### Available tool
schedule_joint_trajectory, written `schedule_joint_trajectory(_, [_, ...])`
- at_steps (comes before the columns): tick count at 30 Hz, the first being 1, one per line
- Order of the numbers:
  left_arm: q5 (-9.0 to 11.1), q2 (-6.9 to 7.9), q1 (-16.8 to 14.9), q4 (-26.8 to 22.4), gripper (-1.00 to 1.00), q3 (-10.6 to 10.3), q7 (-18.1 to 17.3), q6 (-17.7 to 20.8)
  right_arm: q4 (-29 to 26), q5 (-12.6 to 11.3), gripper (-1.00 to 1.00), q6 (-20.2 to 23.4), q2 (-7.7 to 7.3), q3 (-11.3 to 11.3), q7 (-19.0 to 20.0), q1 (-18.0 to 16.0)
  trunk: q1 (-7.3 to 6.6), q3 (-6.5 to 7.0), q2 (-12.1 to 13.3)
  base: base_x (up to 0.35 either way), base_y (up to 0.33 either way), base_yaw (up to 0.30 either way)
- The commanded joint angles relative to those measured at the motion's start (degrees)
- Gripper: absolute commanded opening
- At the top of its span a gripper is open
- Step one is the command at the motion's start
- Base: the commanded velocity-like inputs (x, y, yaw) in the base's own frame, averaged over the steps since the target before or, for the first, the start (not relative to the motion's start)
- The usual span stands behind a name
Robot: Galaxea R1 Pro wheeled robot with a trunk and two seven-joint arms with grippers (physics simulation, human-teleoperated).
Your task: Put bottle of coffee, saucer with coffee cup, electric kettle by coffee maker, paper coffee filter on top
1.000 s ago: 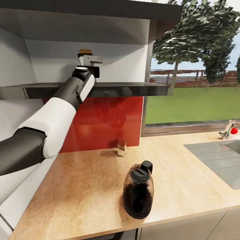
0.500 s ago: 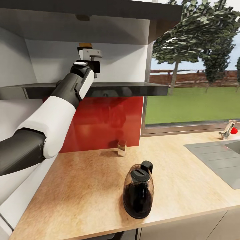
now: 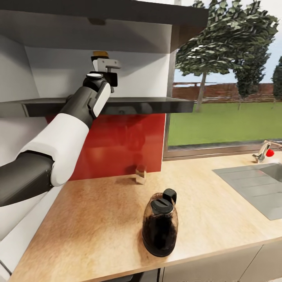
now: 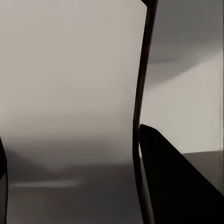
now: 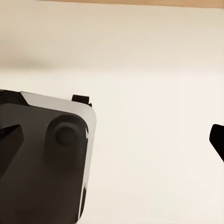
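My left arm reaches up to the kitchen shelf [image 3: 129, 105]. The left gripper [image 3: 102, 59] is shut on the bottle of coffee [image 3: 100, 53], of which just the yellow top shows above the wrist, held a little above the shelf board. In the left wrist view a dark finger [image 4: 177, 186] stands against the white wall. The electric kettle [image 3: 159, 227], dark glass with a black lid, stands near the front edge of the kitchen countertop [image 3: 94, 219]. My right gripper [image 5: 112, 140] hangs open over pale floor. The coffee maker, paper coffee filter, saucer and coffee cup are out of view.
A small clear glass object [image 3: 141, 174] stands against the red backsplash [image 3: 121, 145]. The inset grey sink [image 3: 254, 188] and its tap [image 3: 261, 153] lie at the right. An upper cabinet [image 3: 98, 27] hangs close above the shelf. A dark robot part [image 5: 46, 158] is beside my right gripper.
My left gripper has risen, and the bottle's yellow top has risen with it, away from the shelf. The head view has since shifted slightly, moving the scene left.
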Motion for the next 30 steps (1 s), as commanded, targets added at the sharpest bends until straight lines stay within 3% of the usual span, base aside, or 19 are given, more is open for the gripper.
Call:
schedule_joint_trajectory(1, [0.5, 0.04, 0.0, -0.1, -1.0, -0.3, 0.5, 0.3, 0.1, -0.3, 1.0, -0.1, 0.0, 0.4, -0.2, 0.0, 0.02, 0.02, 0.0, 0.0, 0.0, -0.217])
schedule_joint_trajectory(12, [0.4, 0.01, 1.0, -0.2, -1.0, -0.4, 0.7, 0.3, 0.1, -1.0, 1.0, -0.1, 0.0, 0.5, -0.2, 0.0, 0.02, 0.59, 0.0, 0.0, -0.027, -0.248])
schedule_joint_trajectory(30, [0.4, 0.01, 1.1, -0.2, -1.0, -0.4, 0.8, 0.3, 0.1, -1.0, 1.0, -0.1, 0.0, 0.6, -0.1, 0.0, 0.02, 1.34, 0.0, 0.0, -0.251, -0.256])
